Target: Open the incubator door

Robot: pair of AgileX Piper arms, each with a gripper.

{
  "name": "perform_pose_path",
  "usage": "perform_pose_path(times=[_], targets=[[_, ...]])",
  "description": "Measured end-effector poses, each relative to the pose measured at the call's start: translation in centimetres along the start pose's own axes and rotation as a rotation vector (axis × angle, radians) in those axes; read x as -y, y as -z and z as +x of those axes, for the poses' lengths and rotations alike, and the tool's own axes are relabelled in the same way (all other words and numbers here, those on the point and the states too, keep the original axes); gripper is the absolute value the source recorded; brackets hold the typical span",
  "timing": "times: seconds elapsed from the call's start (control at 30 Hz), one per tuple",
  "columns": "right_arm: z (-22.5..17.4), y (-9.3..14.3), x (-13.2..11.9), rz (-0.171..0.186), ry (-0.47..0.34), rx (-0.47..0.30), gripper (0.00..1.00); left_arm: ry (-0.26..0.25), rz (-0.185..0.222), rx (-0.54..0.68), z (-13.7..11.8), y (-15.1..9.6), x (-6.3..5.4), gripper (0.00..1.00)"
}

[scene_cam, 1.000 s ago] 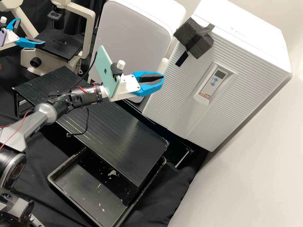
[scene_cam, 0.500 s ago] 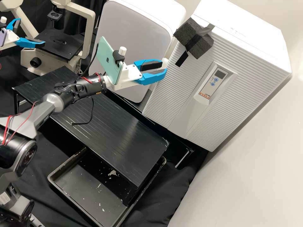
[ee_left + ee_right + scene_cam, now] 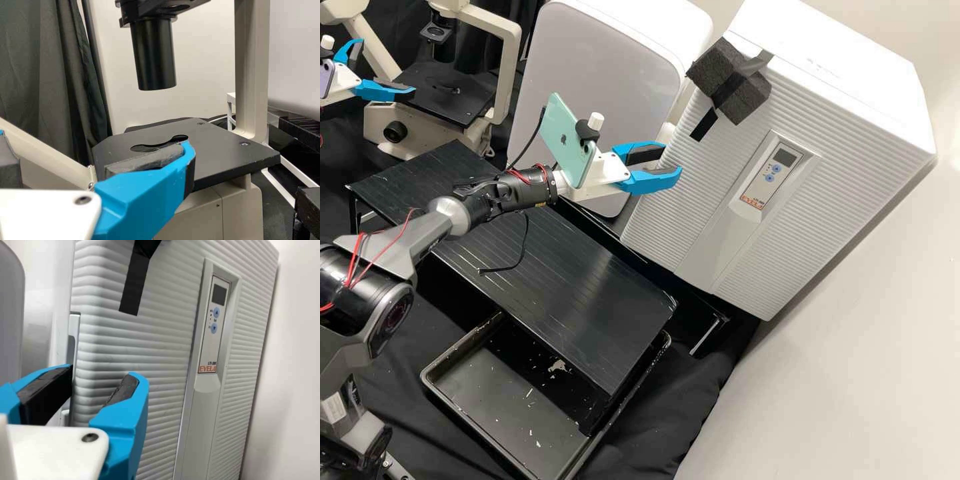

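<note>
Incubator door (image 3: pixel 693 193): it is the ribbed front beyond the black stand (image 3: pixel 567 267), just beside the white cabinet (image 3: pixel 600 67); it looks closed to you, with no gap seen at its edge.
Right gripper (image 3: pixel 672 160): you have its 2 fingers apart, nothing between them, near the door's side edge (image 3: pixel 85 355); you can't tell whether either touches.
Left gripper (image 3: pixel 387 67): it hangs wide and empty by the microscope (image 3: pixel 447 100), well apart from the door.
Grey strip (image 3: pixel 75 325): it runs along the door's side edge, and you may be after a hold there; whether it gives a grip, you can't tell.
Step in hand: you seem to be lining up on that edge, the opening itself not begun.
Slip risk: if you hook only the rounded ribs, the smooth face likely lets your fingertips slide off.
Push risk: if you go in too square, you press the door shut or shove the body instead of prying.
Crowding: the cabinet sits close, so a wide swing may knock it with a finger or the phone (image 3: pixel 570 143).
Loose cable (image 3: pixel 495 271): it dangles over the stand and could snag as you pull back.
</note>
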Motion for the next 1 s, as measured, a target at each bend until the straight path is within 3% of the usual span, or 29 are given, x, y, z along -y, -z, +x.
perform_pose_path(times=[0.4, 1.0], targets=[[0.23, 0.01, 0.10, -0.009, 0.002, -0.009, 0.00, 0.000, 0.000, 0.000, 0.00, 0.00, 0.00, 1.00], [0.31, -0.05, 0.08, 0.006, 0.007, -0.011, 0.00, 0.000, 0.000, 0.000, 0.00, 0.00, 0.00, 1.00]])
